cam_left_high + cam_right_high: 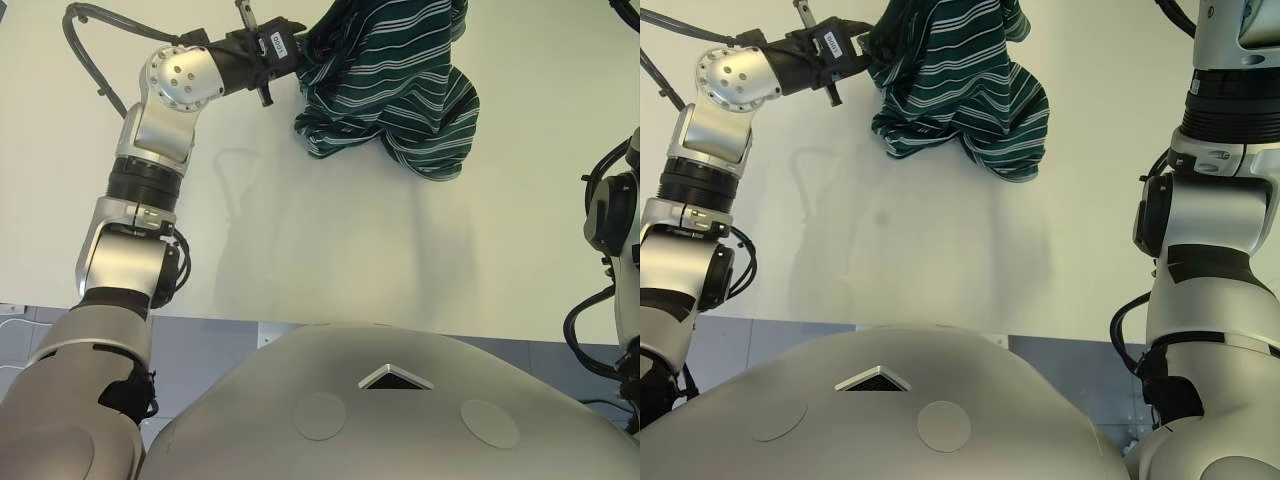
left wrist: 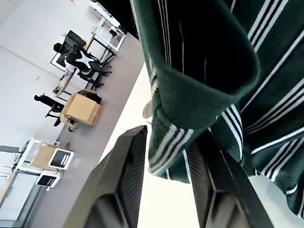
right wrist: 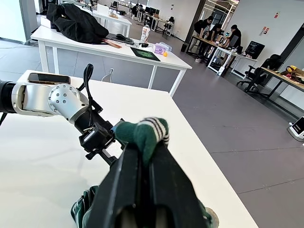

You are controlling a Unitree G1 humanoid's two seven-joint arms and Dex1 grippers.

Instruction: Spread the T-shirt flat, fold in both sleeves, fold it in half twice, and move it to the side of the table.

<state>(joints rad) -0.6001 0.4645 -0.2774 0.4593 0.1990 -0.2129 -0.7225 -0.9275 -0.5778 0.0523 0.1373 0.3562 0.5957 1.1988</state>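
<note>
One green striped T-shirt (image 1: pixel 390 80) hangs bunched at twelve o'clock on the white bench (image 1: pixel 350 260), its lower folds touching the top. Two sets of jaws hold it: the left jaws clamp its nine-o'clock edge, and the right jaws pinch a fold.

**Room fittings in the background**

Grey floor (image 1: pixel 210 335): a strip at the lower left of the frame. Cardboard box (image 2: pixel 81 108): stands on the floor, just beside black office chairs (image 2: pixel 81 61). Second cardboard box (image 2: pixel 42 154): next to a white-framed monitor (image 2: pixel 59 159). White bench (image 3: pixel 95 51): bears a black bundle of cloth (image 3: pixel 76 23), a dark mat (image 3: pixel 146 53) and a bottle (image 3: pixel 145 33).
</note>
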